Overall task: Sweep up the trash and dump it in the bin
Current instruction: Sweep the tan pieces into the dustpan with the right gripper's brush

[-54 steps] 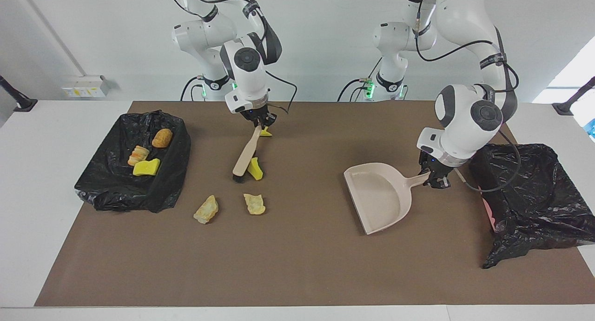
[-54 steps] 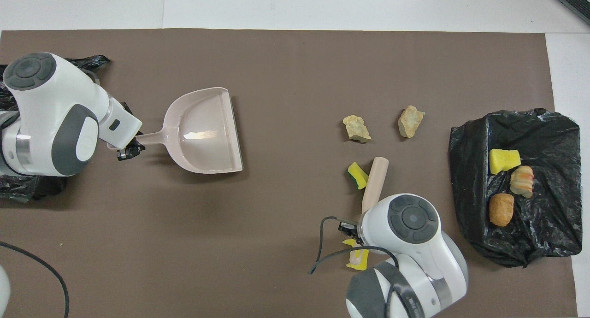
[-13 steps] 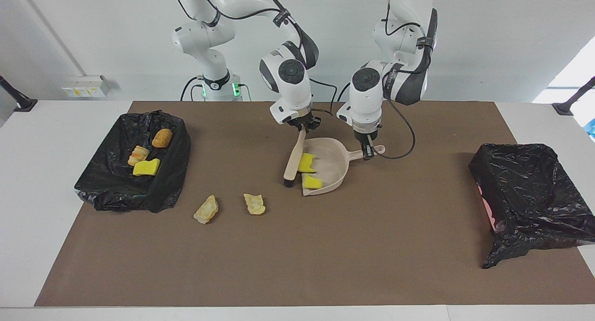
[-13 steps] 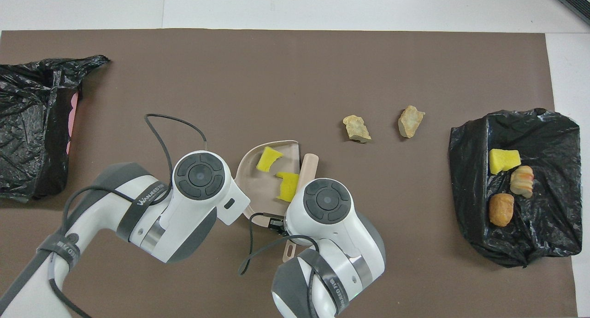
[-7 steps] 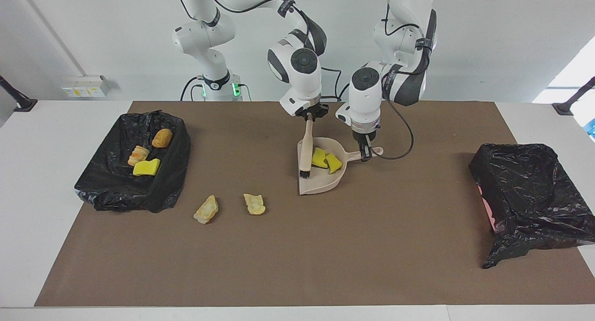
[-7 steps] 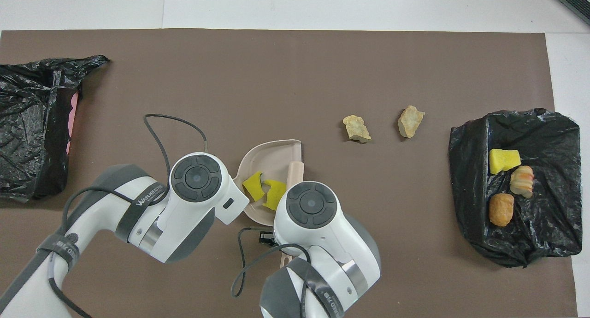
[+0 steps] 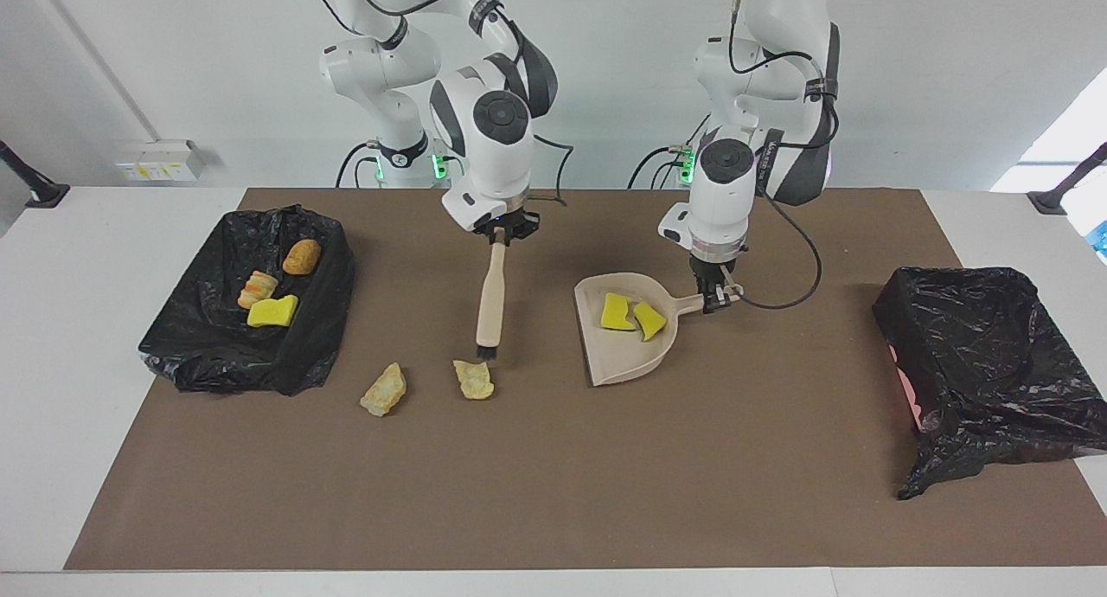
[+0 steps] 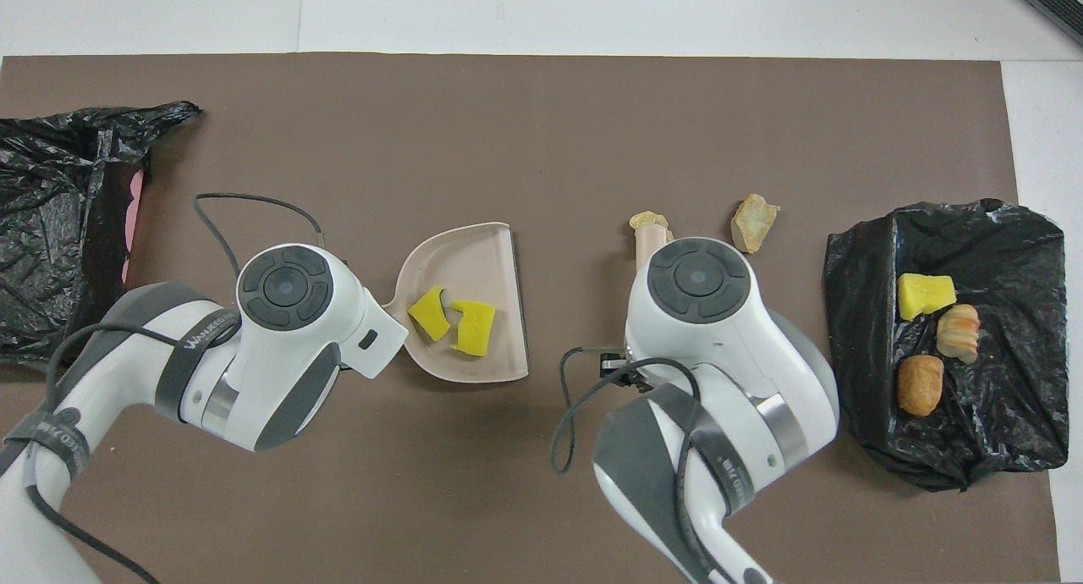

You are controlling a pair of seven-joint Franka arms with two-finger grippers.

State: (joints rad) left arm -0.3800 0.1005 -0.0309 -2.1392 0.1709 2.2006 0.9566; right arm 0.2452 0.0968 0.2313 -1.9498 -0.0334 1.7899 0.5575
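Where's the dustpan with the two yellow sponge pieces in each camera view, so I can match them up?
Facing view: the dustpan lies right of centre, handle toward the left gripper.
Overhead view: the dustpan lies left of centre.
Shared landmark: the two yellow sponge pieces in it.

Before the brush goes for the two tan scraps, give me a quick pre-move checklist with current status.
1. Right pincer shut on brush handle: ok.
2. Left pincer shut on dustpan handle: ok.
3. Two yellow sponge chunks inside the dustpan: ok.
4. Brush bristles beside the nearer tan scrap: ok; contact cannot tell.
5. Second tan scrap on the mat, unswept: not ok.
6. Dustpan mouth close to the tan scraps: not ok, a gap remains.
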